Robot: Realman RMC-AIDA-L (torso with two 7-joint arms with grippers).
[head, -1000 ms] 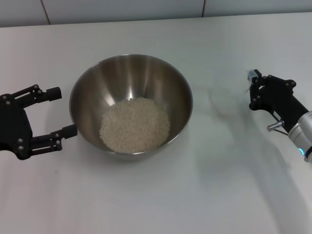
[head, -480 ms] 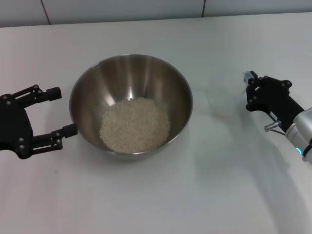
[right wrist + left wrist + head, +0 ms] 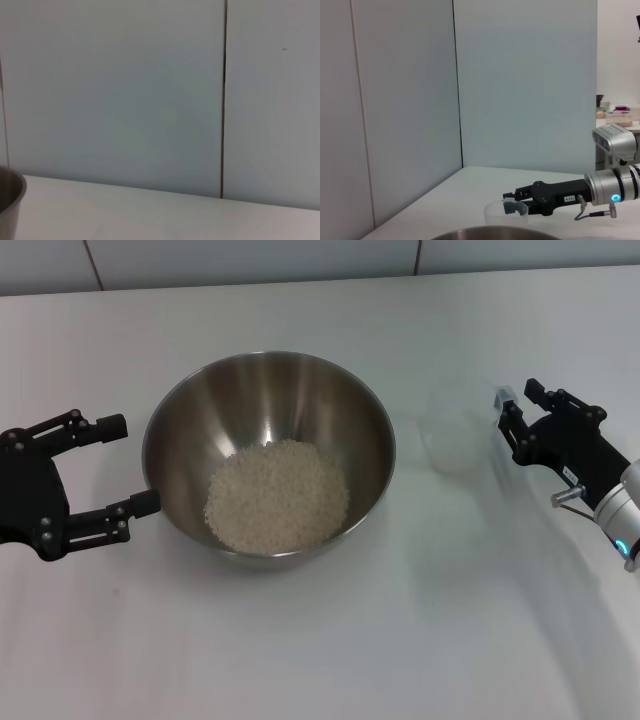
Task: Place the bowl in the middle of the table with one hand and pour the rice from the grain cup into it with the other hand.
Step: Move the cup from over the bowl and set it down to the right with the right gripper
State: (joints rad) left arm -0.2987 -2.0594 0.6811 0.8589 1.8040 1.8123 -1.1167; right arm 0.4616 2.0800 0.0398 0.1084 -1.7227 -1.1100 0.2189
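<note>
Steel bowl (image 3: 268, 453) sat mid-table (image 3: 320, 640), rice (image 3: 277, 494) heaped inside. Clear cup (image 3: 452, 432) stood upright, empty, right of bowl. Right gripper (image 3: 512, 412) beside cup, jaws parted, holding nothing. Left gripper (image 3: 125, 466) beside bowl, wide open, empty.

The bowl (image 3: 11, 200) shows only as a small part of its steel wall and rim at the edge of the view. It stands on the white table (image 3: 165, 217). Behind the table is a pale wall (image 3: 125, 95) with a dark vertical seam (image 3: 223, 100).
</note>
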